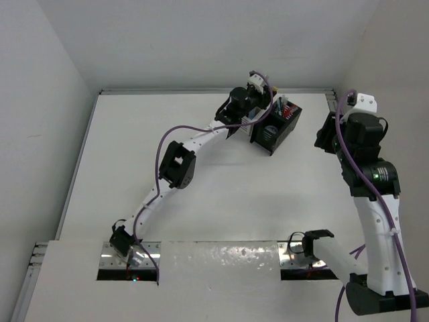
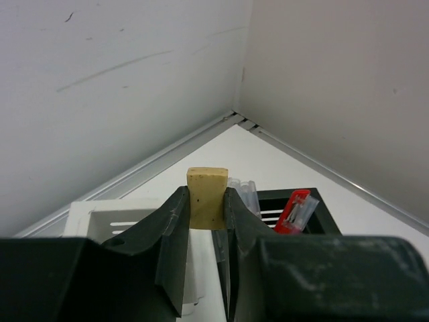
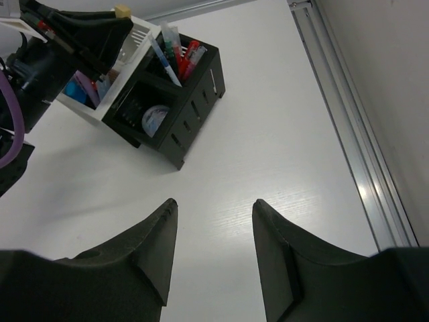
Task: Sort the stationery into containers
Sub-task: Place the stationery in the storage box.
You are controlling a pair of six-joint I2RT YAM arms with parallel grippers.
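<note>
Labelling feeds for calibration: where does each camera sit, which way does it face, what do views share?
Top external: above, behind the bases, looking down the table; left arm, right arm.
Left wrist: faces the far corner past left end effector, shut on eraser.
Right wrist: looks down at containers over open right end effector.
Shared: both wrist views show the eraser.

Lighting: bright, even and diffuse, falling from above onto the white table [image 1: 221,201].
Shadows: soft and pale, under the left arm [image 1: 177,168] and beside the black box [image 3: 181,131].
Glare: speckled sheen on the glossy panel [image 1: 221,258] at the table's near edge.
Exposure: walls [image 1: 40,100] render grey. The left fingers [image 2: 171,248] and right fingers [image 3: 151,255] are near-black, with little surface detail.
Focus: the left wrist foreground is soft and the eraser [image 2: 206,198] fairly crisp. The right wrist view is sharp across the table.
</note>
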